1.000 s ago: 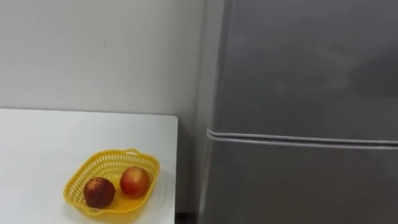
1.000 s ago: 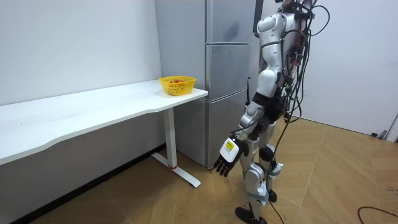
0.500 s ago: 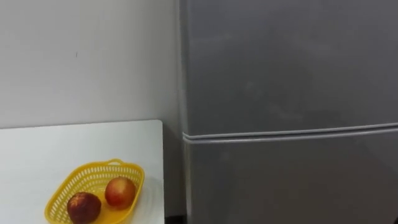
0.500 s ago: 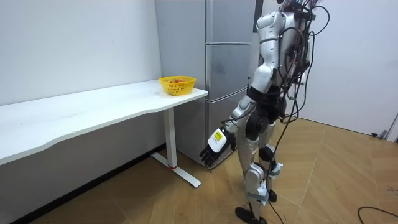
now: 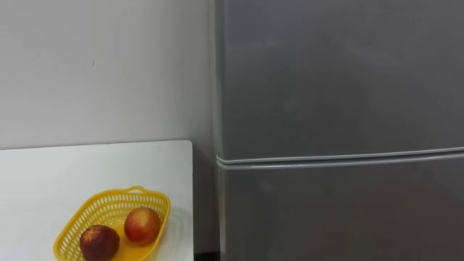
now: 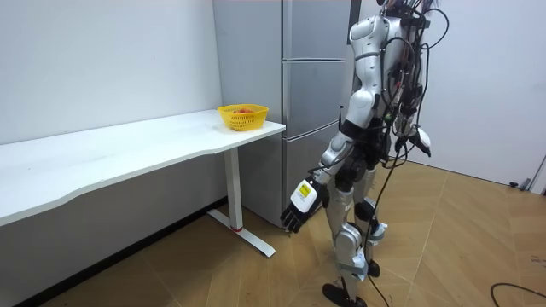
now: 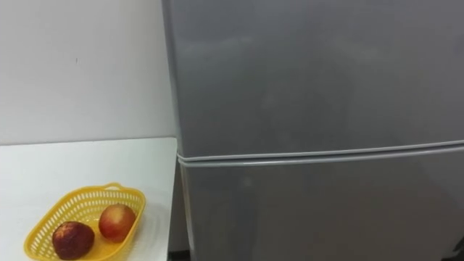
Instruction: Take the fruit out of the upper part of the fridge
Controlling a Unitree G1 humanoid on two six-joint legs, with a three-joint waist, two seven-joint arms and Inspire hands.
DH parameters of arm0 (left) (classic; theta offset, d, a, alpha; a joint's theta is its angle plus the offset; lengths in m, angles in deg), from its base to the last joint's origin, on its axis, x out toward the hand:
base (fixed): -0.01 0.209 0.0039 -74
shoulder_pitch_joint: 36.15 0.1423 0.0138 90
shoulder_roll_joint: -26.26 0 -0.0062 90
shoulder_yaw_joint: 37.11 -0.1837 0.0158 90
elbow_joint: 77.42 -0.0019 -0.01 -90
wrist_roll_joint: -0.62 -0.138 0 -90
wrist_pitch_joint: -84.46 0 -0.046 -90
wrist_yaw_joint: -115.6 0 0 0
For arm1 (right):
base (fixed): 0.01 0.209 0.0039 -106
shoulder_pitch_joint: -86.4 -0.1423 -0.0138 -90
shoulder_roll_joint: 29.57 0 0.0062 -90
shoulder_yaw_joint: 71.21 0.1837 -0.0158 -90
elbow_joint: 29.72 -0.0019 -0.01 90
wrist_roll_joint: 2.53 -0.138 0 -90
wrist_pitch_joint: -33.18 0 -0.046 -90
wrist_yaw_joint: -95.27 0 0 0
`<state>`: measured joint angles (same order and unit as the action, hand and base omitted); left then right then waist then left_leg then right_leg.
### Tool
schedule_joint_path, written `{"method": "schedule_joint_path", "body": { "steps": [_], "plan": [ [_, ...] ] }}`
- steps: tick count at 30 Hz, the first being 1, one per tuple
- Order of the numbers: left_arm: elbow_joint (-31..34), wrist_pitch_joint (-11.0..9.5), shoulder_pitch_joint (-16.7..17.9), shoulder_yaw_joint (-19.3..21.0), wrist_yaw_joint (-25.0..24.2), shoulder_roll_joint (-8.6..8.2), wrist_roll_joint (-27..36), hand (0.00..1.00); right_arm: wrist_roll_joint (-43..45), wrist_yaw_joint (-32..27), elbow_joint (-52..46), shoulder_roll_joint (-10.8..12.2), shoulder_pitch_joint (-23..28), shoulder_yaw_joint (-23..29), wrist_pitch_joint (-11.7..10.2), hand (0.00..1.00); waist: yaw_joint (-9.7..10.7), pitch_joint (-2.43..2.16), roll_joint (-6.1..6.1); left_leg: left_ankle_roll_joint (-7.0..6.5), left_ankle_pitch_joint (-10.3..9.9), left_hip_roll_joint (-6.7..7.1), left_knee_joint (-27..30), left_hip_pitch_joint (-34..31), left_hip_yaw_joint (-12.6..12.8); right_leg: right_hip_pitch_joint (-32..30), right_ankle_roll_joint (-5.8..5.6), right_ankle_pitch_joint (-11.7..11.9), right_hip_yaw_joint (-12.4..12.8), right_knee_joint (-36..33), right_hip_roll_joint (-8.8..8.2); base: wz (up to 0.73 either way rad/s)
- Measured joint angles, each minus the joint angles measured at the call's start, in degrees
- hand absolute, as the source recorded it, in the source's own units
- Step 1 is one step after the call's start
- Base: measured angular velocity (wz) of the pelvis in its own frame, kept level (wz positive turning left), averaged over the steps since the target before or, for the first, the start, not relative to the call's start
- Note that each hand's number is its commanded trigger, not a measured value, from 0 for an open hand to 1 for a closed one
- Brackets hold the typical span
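While the robot stands facing the fridge (image 6: 303, 102), basket (image 5: 101, 206): yellow, two fruits (image 5: 142, 224) inside, on the white table (image 5: 65, 170), well up and away from the fingers.
Left hand (image 6: 300, 198): hangs low by the thigh, fingers loosely apart, empty.
Upper door (image 5: 333, 72): closed, well above those fingers; the thing to fetch is hidden behind it.
Right hand (image 6: 420, 141): at the hip; open or closed cannot be told.
Risk: with no handle showing, a pull placed too low could swing the lower door (image 5: 333, 210) instead.
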<state>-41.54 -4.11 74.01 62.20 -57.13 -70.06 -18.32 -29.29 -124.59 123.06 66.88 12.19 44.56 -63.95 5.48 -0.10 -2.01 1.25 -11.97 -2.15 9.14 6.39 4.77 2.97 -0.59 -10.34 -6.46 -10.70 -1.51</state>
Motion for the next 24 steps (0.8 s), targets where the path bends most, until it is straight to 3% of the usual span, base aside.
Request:
{"method": "schedule_joint_path", "body": {
  "steps": [7, 14, 18, 24],
  "plan": [
    [-1.3, 1.29, -0.27, 0.61, -0.63, -0.25, -0.83, 0.0, 0.19, 8.02, 7.83, 0.48, -0.43, -2.03, 3.74, 0.0, -0.02, -0.09, -0.04, 0.01, -0.05, -0.14, -0.47, 0.35, 0.05, -0.33, 0.18, -0.5, 0.4, -1.0, 0.17, 0.0],
    [-3.27, 4.39, -1.22, 3.15, -0.65, -0.89, -0.81, 0.0, 2.79, 17.38, 11.49, 1.11, -0.03, -5.84, 9.87, 0.0, -0.85, -0.22, 0.35, 0.01, -0.05, -0.02, -0.32, 1.04, -0.17, 1.0, 0.14, -0.55, 0.06, -0.88, -0.04, 0.02],
    [-3.34, 4.86, -1.99, 2.72, -0.59, -2.22, -0.71, 0.0, 7.02, 19.57, 12.38, 1.23, -0.61, -9.0, 11.61, 0.0, -1.03, -0.13, 0.62, -0.05, -0.14, -0.02, -0.06, 1.0, -0.33, 0.87, 0.12, -0.66, -0.56, -0.95, -0.08, 0.04],
    [-4.9, 5.66, -2.86, 1.11, 1.04, -2.36, -0.73, 0.0, 17.79, 20.81, 12.06, 1.21, -3.73, -12.33, 13.34, 0.0, -1.34, -0.16, 1.37, -0.04, -0.31, -0.11, -0.29, 1.21, -0.35, 0.92, 0.21, -0.54, -0.1, -0.98, 0.11, -0.01]
  ]
}}
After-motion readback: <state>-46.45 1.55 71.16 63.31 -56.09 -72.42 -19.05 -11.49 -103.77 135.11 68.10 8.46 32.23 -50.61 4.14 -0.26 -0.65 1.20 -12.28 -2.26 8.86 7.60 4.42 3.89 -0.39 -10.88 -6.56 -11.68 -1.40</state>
